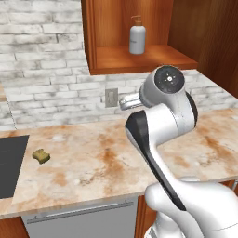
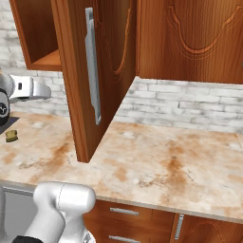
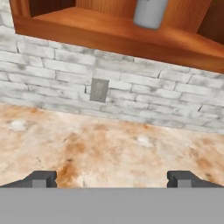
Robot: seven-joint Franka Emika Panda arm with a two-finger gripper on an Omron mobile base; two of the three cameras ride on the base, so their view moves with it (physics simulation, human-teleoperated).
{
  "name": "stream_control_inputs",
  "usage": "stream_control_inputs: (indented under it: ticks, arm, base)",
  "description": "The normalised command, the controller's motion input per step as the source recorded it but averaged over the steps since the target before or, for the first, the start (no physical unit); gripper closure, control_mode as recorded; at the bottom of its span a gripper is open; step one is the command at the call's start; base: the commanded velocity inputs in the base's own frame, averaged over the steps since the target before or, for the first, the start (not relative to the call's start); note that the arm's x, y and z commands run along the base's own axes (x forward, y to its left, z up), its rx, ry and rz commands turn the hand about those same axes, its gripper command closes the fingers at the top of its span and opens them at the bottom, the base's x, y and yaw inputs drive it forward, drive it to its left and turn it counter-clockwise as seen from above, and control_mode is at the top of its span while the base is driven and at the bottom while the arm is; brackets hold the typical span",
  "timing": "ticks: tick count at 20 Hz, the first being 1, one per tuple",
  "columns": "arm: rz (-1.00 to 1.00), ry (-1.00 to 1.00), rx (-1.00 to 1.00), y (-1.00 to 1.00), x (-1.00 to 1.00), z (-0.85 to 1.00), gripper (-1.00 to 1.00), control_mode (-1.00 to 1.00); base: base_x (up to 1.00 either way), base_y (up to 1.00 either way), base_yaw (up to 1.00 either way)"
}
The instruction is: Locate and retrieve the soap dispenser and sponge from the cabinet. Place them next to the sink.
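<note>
The soap dispenser (image 1: 137,39) stands upright on the shelf board of the open cabinet (image 1: 139,60); its lower body shows at the top of the hand view (image 3: 150,12). The sponge (image 1: 41,156) lies on the marble counter just right of the dark sink (image 1: 11,165), and it also shows at the left edge of the right base view (image 2: 11,136). My gripper (image 3: 113,178) is open with nothing between its fingertips (image 3: 41,178). It hovers over the counter, faces the brick wall, and sits below the shelf and the bottle.
A wall outlet (image 3: 99,90) sits on the brick backsplash straight ahead. The cabinet's open door (image 2: 95,76) with its long metal handle juts out over the counter to the right of the arm. A grey drawer front (image 1: 83,218) lies under the counter edge.
</note>
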Motion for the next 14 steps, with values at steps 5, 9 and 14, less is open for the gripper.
stream_control_inputs:
  ticks: [5,9,14]
  arm:
    - [-0.02,-0.02,-0.04,-0.08,-0.03,0.54,-1.00,-1.00]
    - [-0.03,-0.06,0.15,-0.21,0.12,0.01,-1.00,-1.00]
    - [-0.04,-0.13,0.01,-0.20,0.02,0.44,-1.00,-1.00]
  base:
    - [0.00,0.00,0.00]
    - [0.00,0.00,0.00]
    - [0.00,0.00,0.00]
